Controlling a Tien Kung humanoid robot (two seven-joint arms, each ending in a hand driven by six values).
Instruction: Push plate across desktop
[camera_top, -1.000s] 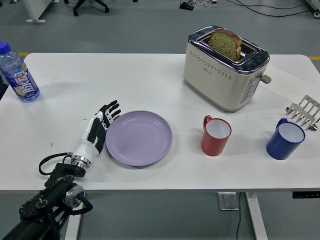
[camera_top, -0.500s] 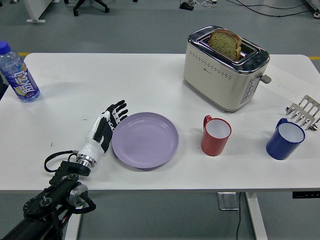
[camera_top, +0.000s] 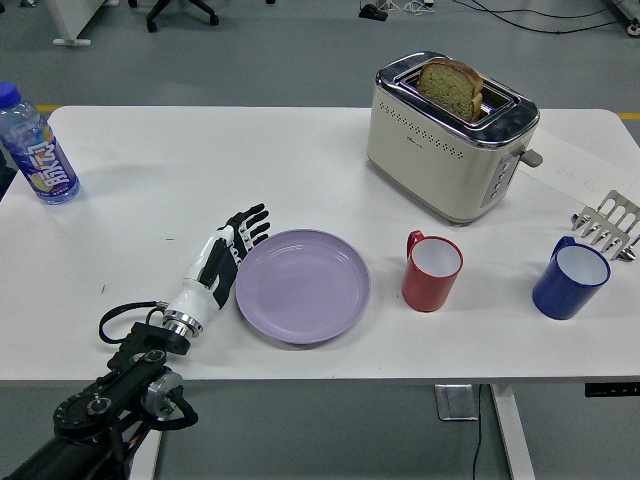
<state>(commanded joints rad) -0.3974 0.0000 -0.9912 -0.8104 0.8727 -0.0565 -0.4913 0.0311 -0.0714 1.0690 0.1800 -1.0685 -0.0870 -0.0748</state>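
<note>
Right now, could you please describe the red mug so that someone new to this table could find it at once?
Start at the cream toaster with bread in its slot, at the back of the white table. Just in front of it stands the red mug, between the purple plate and a blue mug. It is the only red thing, white inside.

Looks like an office or lab: grey floor, rolling chair base (camera_top: 183, 10) and loose cables (camera_top: 520, 12) behind a white sit-stand desk (camera_top: 300, 150) staged with toaster (camera_top: 450, 140) and mugs.
</note>
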